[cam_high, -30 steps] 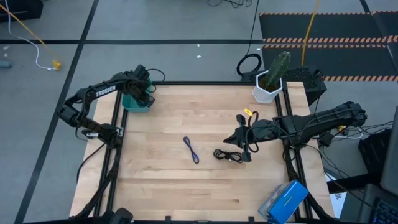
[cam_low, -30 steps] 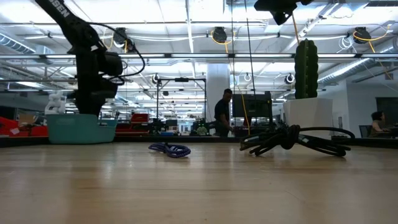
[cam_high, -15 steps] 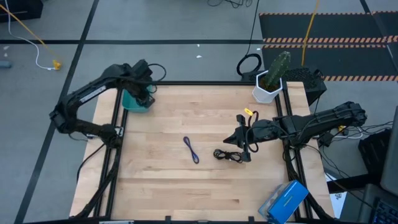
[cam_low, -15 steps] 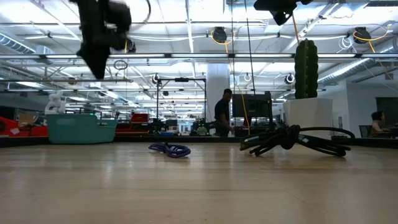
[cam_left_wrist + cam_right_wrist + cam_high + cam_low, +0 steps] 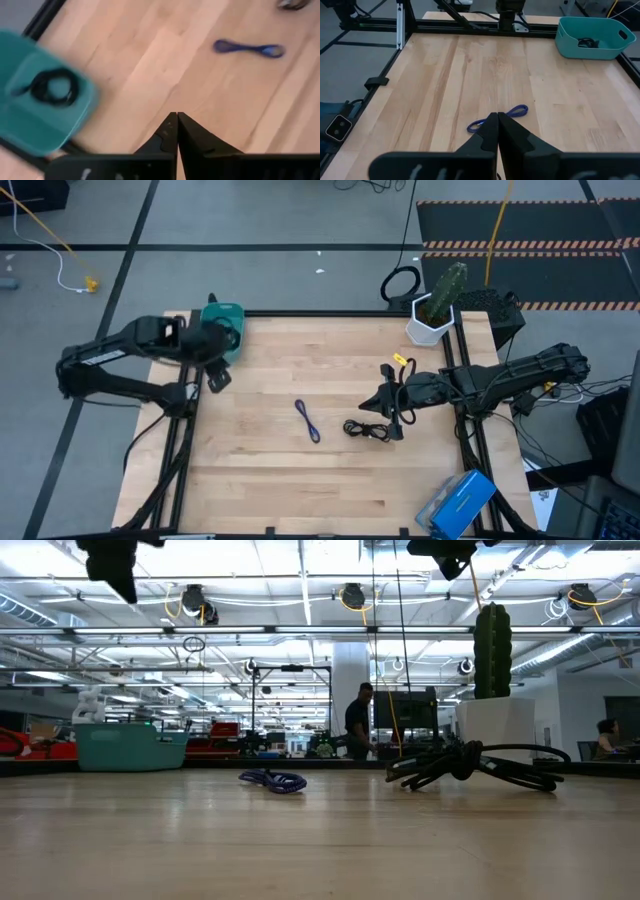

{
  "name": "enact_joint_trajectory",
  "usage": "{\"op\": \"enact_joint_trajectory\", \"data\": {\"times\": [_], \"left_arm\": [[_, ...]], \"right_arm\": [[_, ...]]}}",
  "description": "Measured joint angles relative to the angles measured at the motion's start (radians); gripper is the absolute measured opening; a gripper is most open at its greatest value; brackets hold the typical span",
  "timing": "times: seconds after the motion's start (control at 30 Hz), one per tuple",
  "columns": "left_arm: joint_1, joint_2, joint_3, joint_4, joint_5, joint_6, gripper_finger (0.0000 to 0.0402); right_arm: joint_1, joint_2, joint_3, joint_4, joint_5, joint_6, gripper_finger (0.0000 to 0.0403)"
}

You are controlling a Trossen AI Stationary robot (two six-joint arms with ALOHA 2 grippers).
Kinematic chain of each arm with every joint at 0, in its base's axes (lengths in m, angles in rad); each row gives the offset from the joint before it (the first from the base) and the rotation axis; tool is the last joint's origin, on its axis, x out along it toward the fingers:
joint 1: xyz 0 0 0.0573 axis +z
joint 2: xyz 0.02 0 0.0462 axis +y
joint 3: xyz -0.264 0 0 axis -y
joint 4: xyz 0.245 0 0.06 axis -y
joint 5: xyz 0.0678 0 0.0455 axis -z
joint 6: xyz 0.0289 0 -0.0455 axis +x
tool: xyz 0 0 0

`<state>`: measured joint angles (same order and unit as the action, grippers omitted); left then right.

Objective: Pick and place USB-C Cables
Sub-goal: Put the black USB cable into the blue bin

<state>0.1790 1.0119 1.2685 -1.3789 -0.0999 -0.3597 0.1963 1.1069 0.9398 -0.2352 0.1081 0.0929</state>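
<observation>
A teal tray (image 5: 224, 330) stands at the table's far left corner, with one coiled black USB-C cable (image 5: 52, 87) lying inside it. My left gripper (image 5: 176, 118) is shut and empty, raised high above the table just near-side of the tray (image 5: 217, 376). The blue-purple cable (image 5: 307, 421) lies flat mid-table (image 5: 272, 780). A second black cable bundle (image 5: 368, 430) lies to its right (image 5: 470, 765). My right gripper (image 5: 497, 119) (image 5: 385, 402) hangs shut and empty above that bundle.
A cactus in a white pot (image 5: 436, 308) stands at the far right corner. A blue box (image 5: 458, 502) sits at the near right edge. A small yellow tag (image 5: 400, 362) lies by the right arm. A person (image 5: 357, 720) stands in the room beyond.
My left gripper has risen out of the teal tray, gone up high and swung toward the table's near and left edges. The black cable stays lying in the tray. The right arm has kept still.
</observation>
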Motion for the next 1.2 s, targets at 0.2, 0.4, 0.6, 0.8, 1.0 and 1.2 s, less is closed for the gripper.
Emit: {"op": "enact_joint_trajectory", "data": {"times": [0.2,0.4,0.6,0.8,1.0,1.2], "left_arm": [[-0.229,0.007,-0.003,0.153,-0.118,-0.029,0.0004],[-0.349,0.055,-0.003,0.392,-0.292,0.080,0.0016],[-0.391,0.128,-0.066,0.615,-0.336,0.218,0.0013],[-0.395,0.179,-0.105,0.723,-0.288,0.346,0.0005],[-0.389,0.180,-0.104,0.759,-0.261,0.341,0.0024],[-0.397,0.180,-0.104,0.761,-0.255,0.312,0.0016]], "right_arm": [[0.000,0.000,0.000,0.034,0.000,0.023,0.0000],[0.003,0.000,0.000,0.063,0.025,0.071,0.0000],[0.029,0.000,0.000,0.021,0.103,0.124,0.0000],[0.054,0.000,0.000,-0.021,0.140,0.204,0.0000],[0.075,0.000,0.000,-0.047,0.158,0.226,0.0000],[0.104,0.000,0.000,-0.047,0.158,0.233,0.0000]]}}
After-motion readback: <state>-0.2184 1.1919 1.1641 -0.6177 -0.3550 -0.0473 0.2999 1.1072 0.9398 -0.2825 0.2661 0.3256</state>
